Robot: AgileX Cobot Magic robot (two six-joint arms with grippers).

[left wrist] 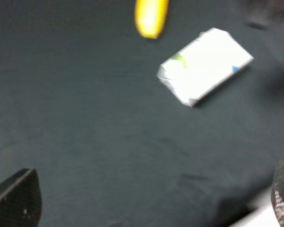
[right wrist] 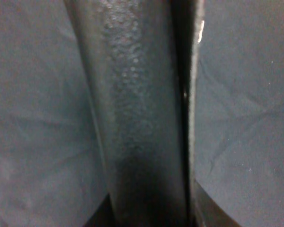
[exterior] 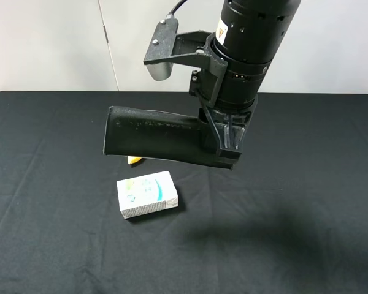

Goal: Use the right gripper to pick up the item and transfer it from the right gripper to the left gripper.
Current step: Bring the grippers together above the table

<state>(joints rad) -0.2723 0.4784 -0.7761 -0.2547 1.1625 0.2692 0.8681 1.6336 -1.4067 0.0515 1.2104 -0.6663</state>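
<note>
Pick-up done: right gripper [exterior: 227, 142] fingers clamped on black case [exterior: 153, 138], held up above white box [exterior: 148, 194]. Hand-over not yet done: left gripper [left wrist: 151, 196] fingers apart, empty.

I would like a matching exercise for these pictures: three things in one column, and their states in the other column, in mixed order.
1. black soft case
2. banana
3. white-and-green carton

A. lies flat on the black cloth, in full view
B. held in the air by the right gripper
C. mostly hidden behind the case in the high view

Pairs: 1-B, 2-C, 3-A
</note>
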